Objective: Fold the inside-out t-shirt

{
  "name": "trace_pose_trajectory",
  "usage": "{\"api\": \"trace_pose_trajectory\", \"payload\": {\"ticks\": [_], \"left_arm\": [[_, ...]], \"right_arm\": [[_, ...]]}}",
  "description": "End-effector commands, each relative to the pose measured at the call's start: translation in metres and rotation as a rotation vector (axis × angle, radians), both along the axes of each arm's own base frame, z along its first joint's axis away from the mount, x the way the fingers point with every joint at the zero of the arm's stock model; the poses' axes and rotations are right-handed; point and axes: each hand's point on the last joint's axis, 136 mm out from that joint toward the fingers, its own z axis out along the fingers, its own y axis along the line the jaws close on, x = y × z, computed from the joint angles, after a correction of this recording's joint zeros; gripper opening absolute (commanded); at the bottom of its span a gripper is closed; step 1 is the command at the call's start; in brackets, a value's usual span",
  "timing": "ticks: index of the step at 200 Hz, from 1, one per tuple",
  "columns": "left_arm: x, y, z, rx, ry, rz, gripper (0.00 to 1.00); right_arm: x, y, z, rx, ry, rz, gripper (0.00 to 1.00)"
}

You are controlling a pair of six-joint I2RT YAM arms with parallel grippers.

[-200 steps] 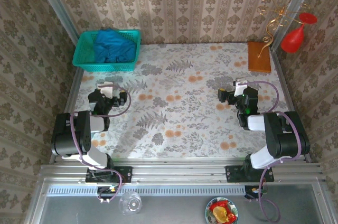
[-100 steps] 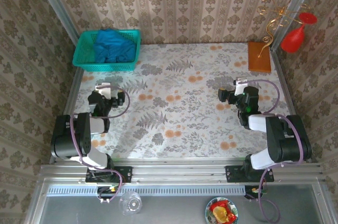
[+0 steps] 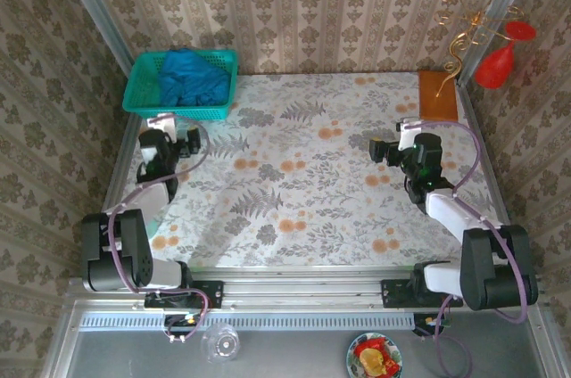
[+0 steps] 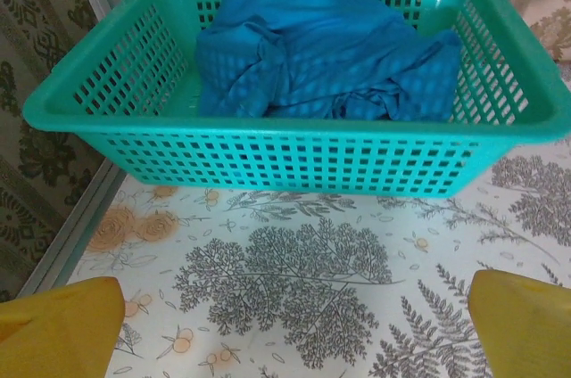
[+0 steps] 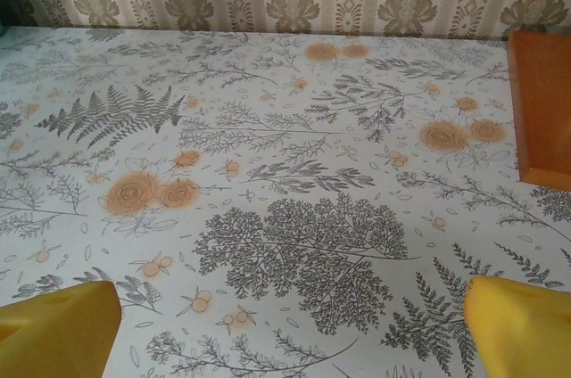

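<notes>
Both grippers are empty, with their yellow fingers (image 4: 55, 329) spread wide apart and touching nothing. The left gripper (image 3: 165, 128) hangs just in front of the turquoise mesh basket (image 4: 294, 160) and points at it, likely so it can reach in and pull the shirt out. The right gripper (image 3: 398, 143) hovers over the bare flowery table (image 5: 294, 173) on the other side, well apart from the basket, perhaps ready to help. The inside-out t-shirt (image 4: 321, 48) lies bunched up in the basket, with one part poking above the rim. It must come out and lie flat before any folding, so the job has hardly begun.
</notes>
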Motion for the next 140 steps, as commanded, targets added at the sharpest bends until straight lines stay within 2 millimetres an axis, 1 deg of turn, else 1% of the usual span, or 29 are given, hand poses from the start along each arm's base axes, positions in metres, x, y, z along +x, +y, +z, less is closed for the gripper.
{"api": "trace_pose_trajectory", "payload": {"ticks": [1,26,52,61,64,69,78,88,94,104,114,140], "left_arm": [[0.008,0.003,0.008,-0.039,0.090,0.031,1.00],[0.031,0.002,0.023,-0.059,0.140,0.015,0.98],[0.059,0.002,0.032,-0.087,0.205,-0.004,0.95],[0.068,0.001,0.029,-0.096,0.236,-0.018,0.93],[0.072,0.001,0.031,-0.096,0.237,-0.022,0.92],[0.078,0.001,0.030,-0.100,0.249,-0.024,0.92],[0.087,0.001,0.030,-0.102,0.263,-0.032,0.91],[0.097,0.001,0.025,-0.107,0.285,-0.037,0.91],[0.103,0.001,0.029,-0.108,0.283,-0.042,0.91],[0.113,0.000,0.025,-0.114,0.296,-0.051,0.91],[0.124,-0.001,0.025,-0.120,0.300,-0.057,0.90],[0.150,0.001,0.012,-0.130,0.330,-0.048,0.89]], "right_arm": [[-0.005,0.003,0.011,-0.013,0.028,0.002,1.00],[-0.009,0.009,0.019,-0.014,0.041,0.018,1.00],[-0.012,0.017,0.025,-0.018,0.043,0.040,1.00],[-0.014,0.020,0.026,-0.022,0.046,0.047,1.00],[-0.014,0.021,0.027,-0.023,0.048,0.051,1.00],[-0.015,0.023,0.027,-0.026,0.051,0.055,1.00],[-0.017,0.026,0.030,-0.033,0.053,0.061,1.00],[-0.018,0.028,0.032,-0.041,0.052,0.067,1.00],[-0.020,0.029,0.034,-0.045,0.053,0.070,1.00],[-0.021,0.031,0.037,-0.051,0.048,0.075,1.00],[-0.023,0.033,0.040,-0.054,0.048,0.078,1.00],[-0.028,0.038,0.048,-0.061,0.038,0.089,1.00]]}}
